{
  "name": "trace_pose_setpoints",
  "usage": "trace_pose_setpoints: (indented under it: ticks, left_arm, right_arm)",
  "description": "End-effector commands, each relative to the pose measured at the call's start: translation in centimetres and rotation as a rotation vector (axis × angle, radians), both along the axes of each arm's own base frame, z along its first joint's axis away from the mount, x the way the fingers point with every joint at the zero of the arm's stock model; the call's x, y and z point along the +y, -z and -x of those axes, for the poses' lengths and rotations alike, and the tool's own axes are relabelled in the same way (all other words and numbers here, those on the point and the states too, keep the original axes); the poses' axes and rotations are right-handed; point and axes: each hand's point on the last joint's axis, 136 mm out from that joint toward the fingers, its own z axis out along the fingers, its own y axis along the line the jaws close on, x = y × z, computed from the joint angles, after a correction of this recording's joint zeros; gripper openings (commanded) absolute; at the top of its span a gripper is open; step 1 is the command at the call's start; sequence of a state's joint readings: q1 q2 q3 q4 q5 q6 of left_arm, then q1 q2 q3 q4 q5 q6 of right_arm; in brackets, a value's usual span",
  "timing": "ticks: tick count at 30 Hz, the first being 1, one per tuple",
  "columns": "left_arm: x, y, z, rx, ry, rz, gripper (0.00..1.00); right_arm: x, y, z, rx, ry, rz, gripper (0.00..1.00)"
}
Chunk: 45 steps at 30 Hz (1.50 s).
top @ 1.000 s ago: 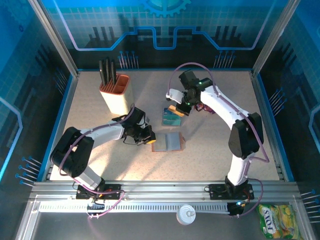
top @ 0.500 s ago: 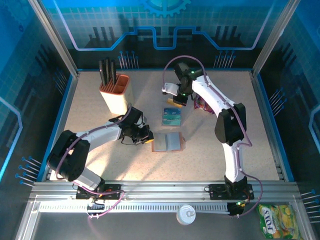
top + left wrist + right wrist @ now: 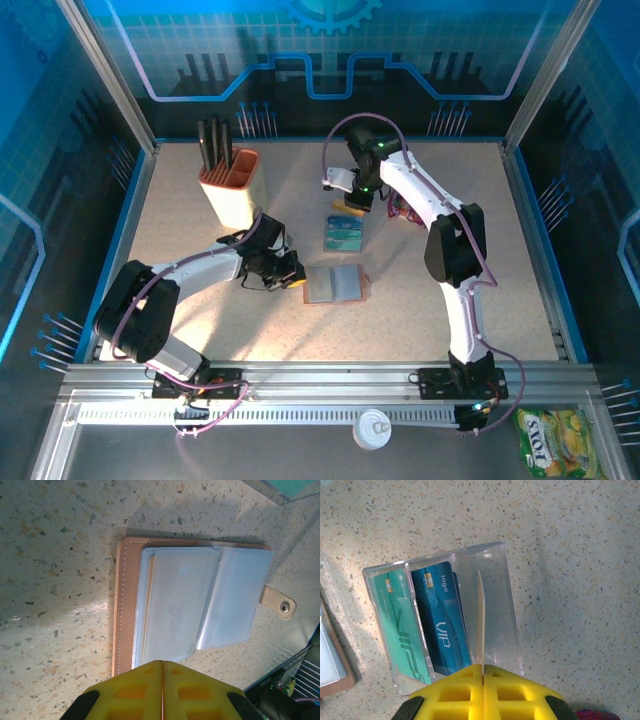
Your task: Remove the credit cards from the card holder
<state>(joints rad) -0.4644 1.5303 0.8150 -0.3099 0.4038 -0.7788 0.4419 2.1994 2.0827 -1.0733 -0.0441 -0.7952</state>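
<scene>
The card holder [image 3: 335, 284] lies open on the table, a brown wallet with grey-blue clear pockets [image 3: 190, 605]. My left gripper [image 3: 162, 663] is shut with nothing between its yellow fingers, its tips at the wallet's near edge. A teal credit card [image 3: 400, 625] and a blue one [image 3: 442, 620] lie in a clear plastic case [image 3: 495, 565]. My right gripper [image 3: 482, 666] is shut on a yellow-tan card [image 3: 480, 620], held edge-on over the case's empty right compartment. From above, the right gripper [image 3: 350, 203] hangs just behind the case [image 3: 343, 233].
An orange-and-cream knife block [image 3: 228, 185] stands at the back left. A purple-pink pouch [image 3: 405, 212] lies right of the right gripper. A white lid [image 3: 373, 428] and a yellow packet [image 3: 557, 440] sit off the table at the front.
The right arm has swung left and back, carrying the yellow-tan card a little farther behind the clear case. The left gripper and the wallet have stayed in place.
</scene>
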Motion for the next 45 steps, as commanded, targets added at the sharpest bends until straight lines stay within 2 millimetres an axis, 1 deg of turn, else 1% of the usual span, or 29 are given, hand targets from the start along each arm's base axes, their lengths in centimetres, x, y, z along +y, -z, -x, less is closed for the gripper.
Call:
trace_pose_setpoints:
  ticks: [1,8,13,16,22,26,29,30,35,39,43,45]
  left_arm:
    - [0.7,-0.4,0.2,-0.01,-0.001,-0.017,0.08]
    - [0.7,-0.3,0.2,-0.006,0.0,-0.02,0.08]
    - [0.6,-0.4,0.1,-0.006,0.0,-0.014,0.08]
    - [0.6,-0.4,0.1,-0.005,0.0,-0.015,0.08]
    - [0.7,-0.1,0.3,0.003,-0.001,-0.02,0.08]
    - [0.8,0.0,0.4,0.003,-0.003,-0.021,0.08]
    - [0.7,-0.1,0.3,0.003,-0.004,-0.021,0.08]
    - [0.8,0.0,0.3,0.002,-0.005,-0.022,0.08]
    - [0.7,0.0,0.2,-0.001,-0.005,-0.022,0.08]
    - [0.7,0.1,0.2,0.004,-0.006,-0.02,0.08]
    - [0.8,0.2,0.3,0.005,-0.007,-0.02,0.08]
    - [0.8,0.2,0.4,0.004,-0.006,-0.02,0.08]
  right_arm:
    - [-0.5,0.7,-0.7,0.005,0.005,0.004,0.0]
    - [-0.1,-0.9,-1.2,-0.032,0.001,-0.019,0.0]
    - [0.3,-1.7,-1.2,-0.047,-0.006,-0.039,0.0]
    - [0.4,-1.4,-1.4,-0.048,-0.004,-0.039,0.0]
    - [0.3,0.7,-1.6,-0.019,-0.001,-0.019,0.01]
    - [0.4,1.6,-1.6,0.001,0.005,-0.017,0.06]
    - [0.3,1.6,-2.0,-0.015,0.02,-0.007,0.19]
    - [0.1,1.4,-2.3,-0.031,0.032,-0.003,0.2]
    - [-0.1,0.4,-3.5,-0.098,0.072,-0.013,0.22]
    - [0.0,-0.1,-4.4,-0.133,0.111,-0.029,0.23]
    - [0.1,0.2,-5.2,-0.157,0.139,-0.031,0.24]
    - [0.1,0.5,-5.5,-0.164,0.147,-0.028,0.26]
